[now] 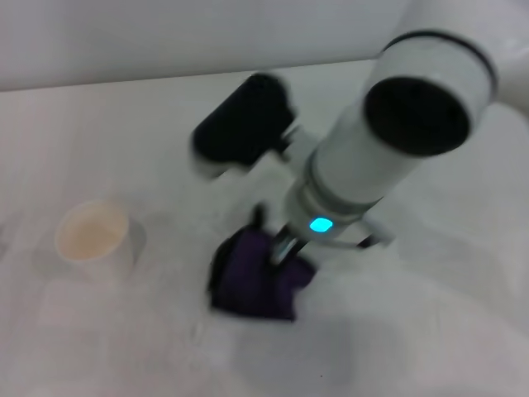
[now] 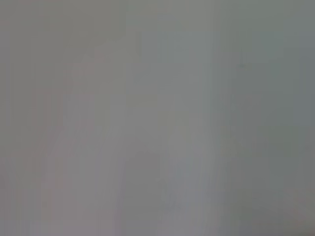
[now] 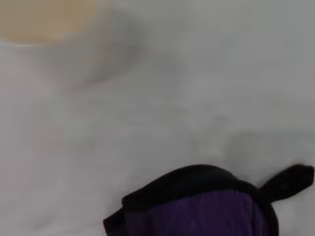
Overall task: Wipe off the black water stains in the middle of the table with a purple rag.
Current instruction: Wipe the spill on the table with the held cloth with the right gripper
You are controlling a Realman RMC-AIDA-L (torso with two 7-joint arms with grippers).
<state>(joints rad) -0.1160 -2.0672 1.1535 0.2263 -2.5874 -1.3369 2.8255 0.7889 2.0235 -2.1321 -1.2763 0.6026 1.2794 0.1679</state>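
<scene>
The purple rag with black edging lies bunched on the white table near its middle. My right gripper comes down from the right onto the rag's top and is shut on it, with the arm's wrist covering most of the fingers. The rag fills the lower part of the right wrist view, its black loop sticking out to one side. The black water stain is not visible in any view. My left gripper is out of view, and the left wrist view shows only a plain grey surface.
A white paper cup stands on the table to the left of the rag, about a hand's width away. It also shows in the right wrist view. The table's far edge runs along the top of the head view.
</scene>
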